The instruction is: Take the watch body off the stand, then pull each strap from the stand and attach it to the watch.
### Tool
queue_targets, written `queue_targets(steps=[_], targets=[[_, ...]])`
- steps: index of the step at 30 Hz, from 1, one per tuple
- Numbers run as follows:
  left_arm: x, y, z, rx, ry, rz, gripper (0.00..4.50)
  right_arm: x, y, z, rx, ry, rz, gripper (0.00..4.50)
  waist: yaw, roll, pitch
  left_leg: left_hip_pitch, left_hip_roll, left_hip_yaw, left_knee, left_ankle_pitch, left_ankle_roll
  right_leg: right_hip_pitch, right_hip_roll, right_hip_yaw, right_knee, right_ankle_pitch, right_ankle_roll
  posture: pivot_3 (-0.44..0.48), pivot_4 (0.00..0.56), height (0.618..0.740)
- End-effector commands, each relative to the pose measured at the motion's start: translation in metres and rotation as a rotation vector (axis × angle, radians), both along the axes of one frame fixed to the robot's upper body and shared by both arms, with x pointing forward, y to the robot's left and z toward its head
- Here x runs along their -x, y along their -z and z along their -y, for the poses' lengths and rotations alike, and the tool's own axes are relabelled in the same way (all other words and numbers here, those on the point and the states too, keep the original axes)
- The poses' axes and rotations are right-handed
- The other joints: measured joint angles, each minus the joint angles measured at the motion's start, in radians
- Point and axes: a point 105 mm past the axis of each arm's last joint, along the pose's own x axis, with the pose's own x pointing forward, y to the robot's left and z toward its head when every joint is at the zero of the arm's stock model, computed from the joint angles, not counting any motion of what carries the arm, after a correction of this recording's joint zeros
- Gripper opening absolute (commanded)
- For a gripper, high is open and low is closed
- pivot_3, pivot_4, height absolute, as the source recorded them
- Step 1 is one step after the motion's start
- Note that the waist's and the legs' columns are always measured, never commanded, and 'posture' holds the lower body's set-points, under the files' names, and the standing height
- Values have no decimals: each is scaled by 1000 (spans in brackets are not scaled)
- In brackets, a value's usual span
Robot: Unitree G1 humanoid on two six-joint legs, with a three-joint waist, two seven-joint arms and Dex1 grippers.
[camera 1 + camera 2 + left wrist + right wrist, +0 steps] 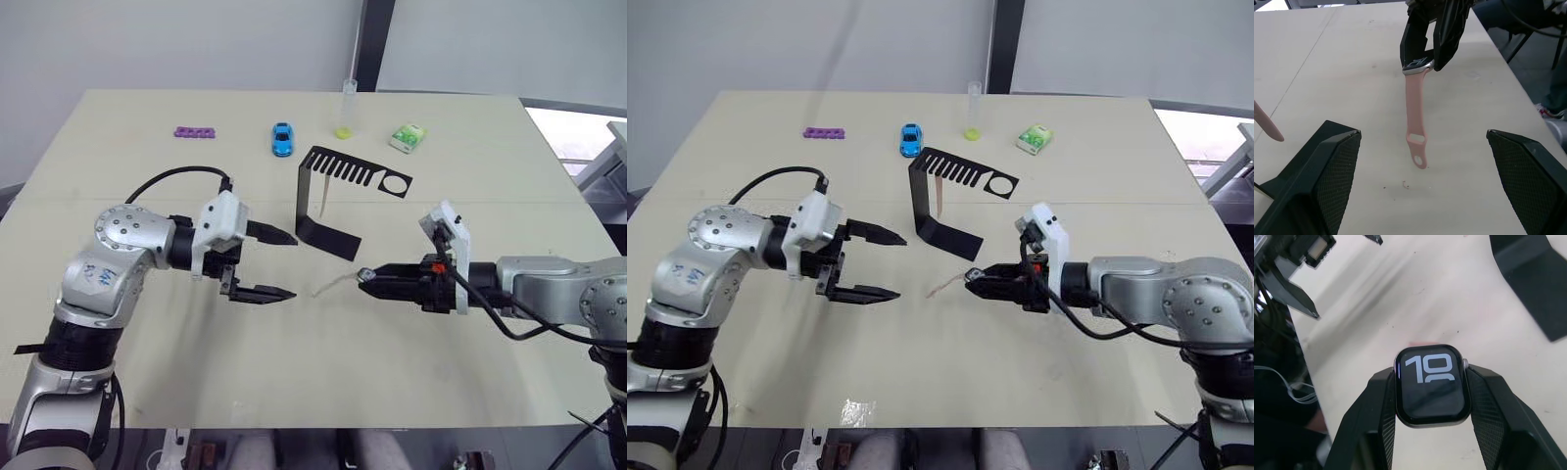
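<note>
Centrally, right hand (pixel 1431 396) clamps watch body (pixel 1432 386), table edges distant.

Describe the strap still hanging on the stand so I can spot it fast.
Find the black stand at mid-table. Under its slotted top arm hangs a thin pinkish-tan strap, beside the upright. Unlike the other strap, which hangs from the watch body clamped in the right gripper, nothing grips it.
</note>
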Motion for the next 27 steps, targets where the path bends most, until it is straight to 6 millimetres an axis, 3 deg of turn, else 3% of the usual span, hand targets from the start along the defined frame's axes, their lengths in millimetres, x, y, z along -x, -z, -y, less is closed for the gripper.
queue_targets(steps=[1,5,14,20,27], targets=[[11,-17,-8,57,30,-50,4434,5,-10,-7,26,-99,204,1609,-3,0,0,0,0,0,0,0,0,0,0,0,0,0,0,0,150,740],[12,-19,-18,29,32,-68,4434,6,-1,-14,92,-219,369,1609,-3,0,0,1,-1,0,0,0,-1,0,0,1,-1,0,0,0,150,740],[6,3,-31,-111,11,-2,4434,-9,28,-40,96,-341,477,1609,-7,0,0,2,-1,1,1,0,-1,-1,0,1,2,0,0,0,150,740],[1,19,-33,-193,5,79,4434,-19,65,-37,221,-413,448,1609,-6,0,0,2,-1,2,1,0,-1,-2,0,1,4,0,0,0,150,740],[3,22,-31,-194,20,82,4434,-25,76,-35,258,-419,427,1609,-9,0,0,2,-1,2,2,0,-1,-2,0,1,6,0,0,0,150,740]])
